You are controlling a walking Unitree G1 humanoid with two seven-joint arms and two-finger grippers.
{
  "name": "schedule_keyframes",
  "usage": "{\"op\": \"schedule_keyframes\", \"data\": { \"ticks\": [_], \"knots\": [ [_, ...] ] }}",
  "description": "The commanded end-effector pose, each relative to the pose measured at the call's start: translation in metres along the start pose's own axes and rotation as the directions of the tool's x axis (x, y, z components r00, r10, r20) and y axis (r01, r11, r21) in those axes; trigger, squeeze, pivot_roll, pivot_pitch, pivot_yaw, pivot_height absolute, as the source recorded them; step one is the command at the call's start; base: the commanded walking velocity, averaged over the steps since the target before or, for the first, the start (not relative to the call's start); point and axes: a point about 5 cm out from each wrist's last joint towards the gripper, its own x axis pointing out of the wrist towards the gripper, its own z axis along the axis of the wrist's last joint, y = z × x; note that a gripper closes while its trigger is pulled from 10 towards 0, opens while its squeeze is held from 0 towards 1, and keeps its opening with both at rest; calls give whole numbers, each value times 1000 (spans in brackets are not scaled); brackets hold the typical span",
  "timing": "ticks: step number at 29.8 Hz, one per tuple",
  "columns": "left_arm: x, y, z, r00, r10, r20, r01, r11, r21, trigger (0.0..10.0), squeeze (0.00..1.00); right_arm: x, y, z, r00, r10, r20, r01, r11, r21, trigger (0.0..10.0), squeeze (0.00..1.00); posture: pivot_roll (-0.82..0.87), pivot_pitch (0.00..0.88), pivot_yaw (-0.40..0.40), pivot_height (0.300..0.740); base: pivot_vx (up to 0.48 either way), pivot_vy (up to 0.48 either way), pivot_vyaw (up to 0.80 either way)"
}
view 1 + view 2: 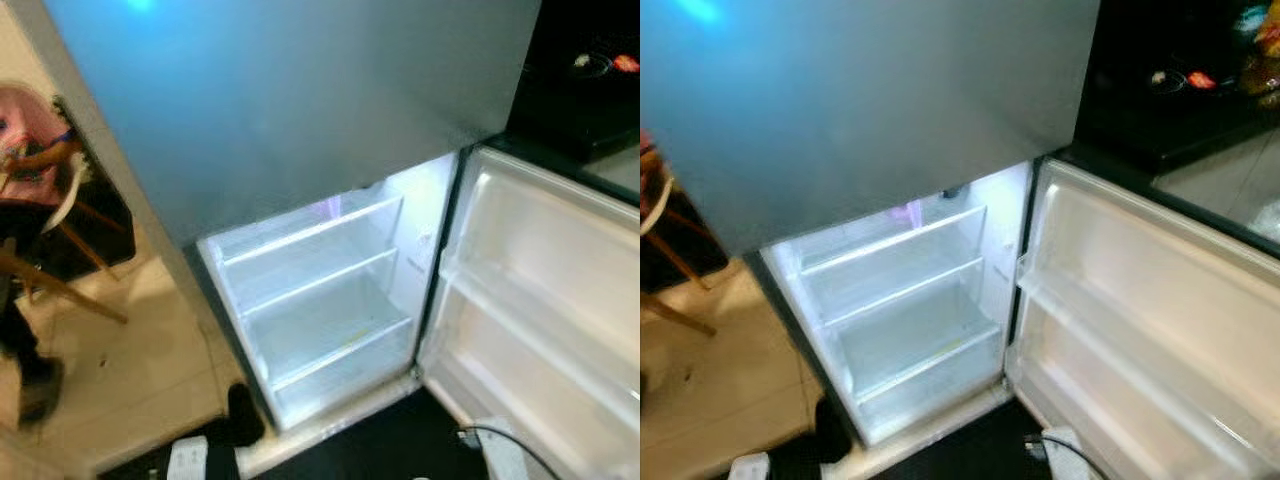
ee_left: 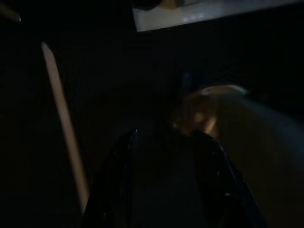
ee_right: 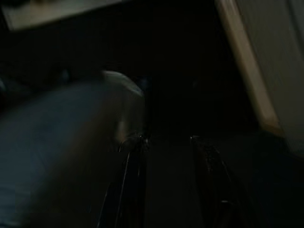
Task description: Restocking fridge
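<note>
In the dark left wrist view, the two black fingers (image 2: pixel 123 185) of the left gripper (image 2: pixel 166 180) are seen spread apart with nothing between them; a rounded, dim shape (image 2: pixel 213 109) lies just beyond their tips and cannot be identified, and a pale slanted edge (image 2: pixel 61 123) runs to one side. In the right wrist view, the fingers (image 3: pixel 130 180) of the right gripper (image 3: pixel 166 180) are likewise held apart and empty, with a blurred grey mass (image 3: pixel 61 142) beside one finger and a light-coloured edge (image 3: pixel 244 71) well off the other. Ahead of both grippers, the fridge (image 1: pixel 300 90) is seen with its lower compartment (image 1: pixel 320 300) lit and its shelves bare but for a purple item and a dark one at the top. The lower door (image 1: pixel 540 300) is swung wide to the right, its bins empty. To the left, tiled floor (image 1: pixel 130 370) is shown beside wooden chair legs (image 1: pixel 60 285), where a person's foot (image 1: pixel 35 385) is placed.
</note>
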Motion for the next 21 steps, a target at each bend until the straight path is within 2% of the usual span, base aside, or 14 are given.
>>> {"op": "schedule_keyframes", "data": {
  "ticks": [1, 4, 18, 21],
  "knots": [
    [-2, 5, -8, 999, 14, -35, -13, 1000, 11, 10000, 0, 1, 3, 7, 1000, 6, 28, -6, 1000, 1, 10000, 0, -38, 0, 19, 740, -480, 0, 0],
    [-2, 5, -8, 999, 10, -31, -10, 1000, 14, 10000, 0, 1, 3, 7, 1000, 6, 29, -6, 1000, -3, 10000, 0, -38, 0, 19, 740, -399, 0, 0],
    [-2, 4, -4, 1000, -18, -10, 18, 1000, 26, 10000, 0, 0, 0, 7, 1000, 5, 22, -4, 1000, -20, 10000, 0, -39, 0, 10, 740, 0, 0, 0],
    [-1, 2, -4, 1000, -23, -11, 23, 999, 29, 10000, 0, 0, 0, 6, 1000, 15, 8, -15, 999, -48, 10000, 0, -39, 0, 10, 740, 0, 0, 0]
  ]
}}
